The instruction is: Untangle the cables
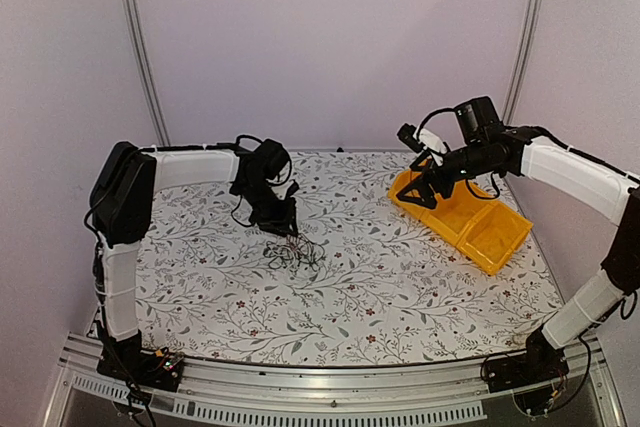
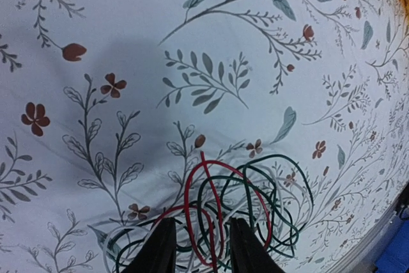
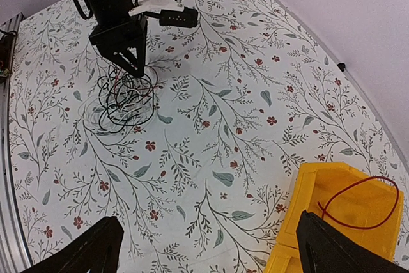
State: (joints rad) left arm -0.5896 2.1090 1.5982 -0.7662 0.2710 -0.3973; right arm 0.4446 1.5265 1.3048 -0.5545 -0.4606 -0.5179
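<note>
Left wrist view, red, green and whitish cables (image 2: 236, 209) looped on the floral table (image 2: 128, 30), left tool (image 2: 203, 225) pointing down, jaws part-way apart astride the loops, right wrist view alone shows a red cable (image 3: 358, 202) inside the yellow bin (image 3: 300, 183), right tool (image 3: 209, 222) spread wide above it

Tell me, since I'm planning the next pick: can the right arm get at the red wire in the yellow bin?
Probably yes: the right gripper hangs open just above the yellow bin, and the red wire lies loose inside with nothing over it.
</note>
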